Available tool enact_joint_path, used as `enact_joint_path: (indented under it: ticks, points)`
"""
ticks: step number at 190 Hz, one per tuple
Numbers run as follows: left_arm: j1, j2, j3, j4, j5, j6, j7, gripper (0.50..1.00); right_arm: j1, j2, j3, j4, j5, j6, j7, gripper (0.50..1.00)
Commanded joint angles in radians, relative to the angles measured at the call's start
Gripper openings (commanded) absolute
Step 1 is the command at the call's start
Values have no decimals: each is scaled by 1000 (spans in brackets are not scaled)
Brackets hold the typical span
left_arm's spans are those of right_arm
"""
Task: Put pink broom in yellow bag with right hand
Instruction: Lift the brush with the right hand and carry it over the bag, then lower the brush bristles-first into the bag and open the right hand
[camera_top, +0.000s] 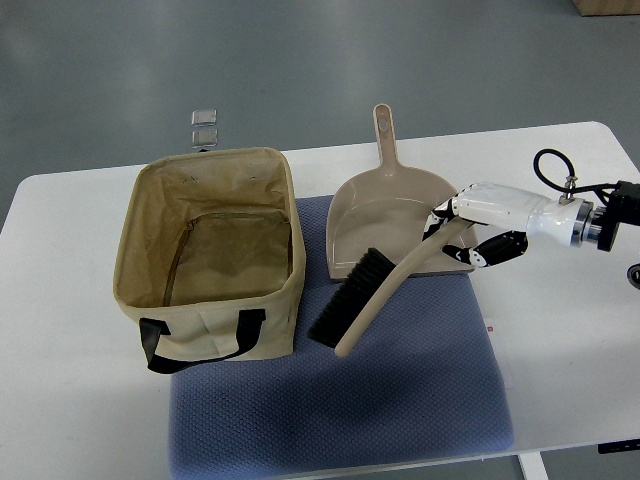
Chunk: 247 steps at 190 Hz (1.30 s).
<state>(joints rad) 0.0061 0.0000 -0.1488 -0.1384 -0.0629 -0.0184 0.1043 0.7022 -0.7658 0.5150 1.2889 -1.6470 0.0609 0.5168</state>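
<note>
— White desk (560, 350), that's the biggest thing; what's laid across it?

— A blue-grey mat (400, 400), running from about the middle down to the desk's near edge. The rest sits on it or partly on it.

— And the bag?

— The bag (205, 255) stands upright towards the desk's left side, its near half on the mat's left corner. It's more beige than yellow to my eye, mouth wide open, black handles hanging on the near face.

— Next down in size?

— A tan dustpan (385, 215) lying flat just right of the bag, handle pointing to the far edge, its lip on the mat.

— Where's the broom?

— The broom (375, 295) is outside the bag, slanted across the dustpan's near edge. Black bristles lie low on the mat, close by the bag's right wall; the pale handle end is up at the right.

— Is the robot holding it?

— Yes. The right hand (470, 235) comes in from the right edge, white shell with dark fingers, wrapped round the handle's upper end, over the dustpan's right corner.

— Anything else?

— Two small grey squares (204, 126) on the floor past the far edge.
</note>
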Motion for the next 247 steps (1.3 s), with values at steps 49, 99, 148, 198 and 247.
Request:
enact_joint_path:
  ticks: [49,99,148,198,247]
  points:
    - [0,0,0,0,0,0,0,1000,149,-99,5,-42,188,68,-3,500]
    - [0,0,0,0,0,0,0,1000,339,-92,5,-157,277,166,-14,500]
    - [0,0,0,0,0,0,0,1000,464,20,-12,-169,262,200,-81,500]
    - [0,0,0,0,0,0,0,1000,525,275,-18,-310,141,211,-123,500]
    - [0,0,0,0,0,0,0,1000,516,438,-62,-345,39,188,-123,500]
